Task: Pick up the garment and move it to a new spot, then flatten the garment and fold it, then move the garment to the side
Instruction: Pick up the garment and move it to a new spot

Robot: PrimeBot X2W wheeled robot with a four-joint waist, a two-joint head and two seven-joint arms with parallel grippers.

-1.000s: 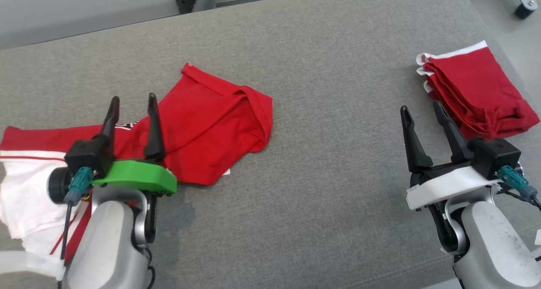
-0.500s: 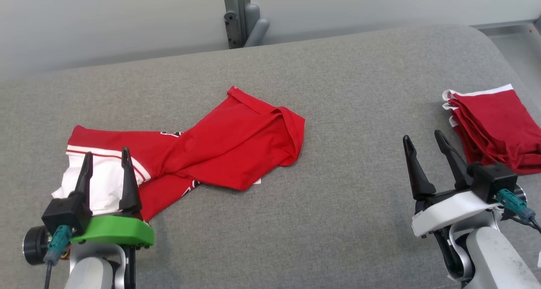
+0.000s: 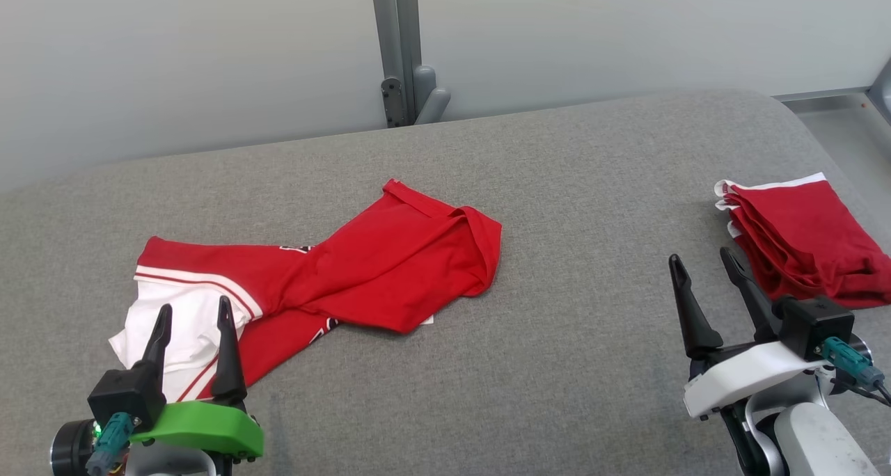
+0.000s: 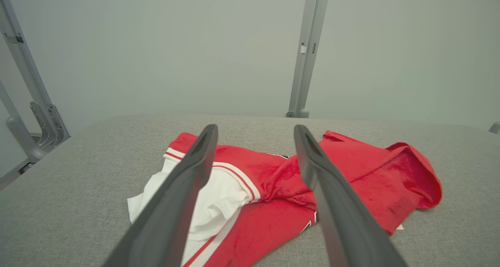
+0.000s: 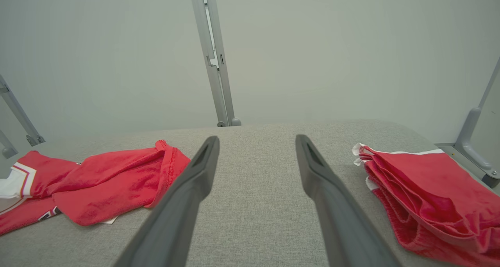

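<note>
Red with white trim, the crumpled jersey (image 3: 376, 274) lies on grey upholstery (image 3: 557, 184) just ahead of the wide-spread, empty left gripper (image 3: 195, 305), its long axis slanting forward and rightward, red end pointing away, well left of the likewise spread right gripper (image 3: 699, 255).
</note>
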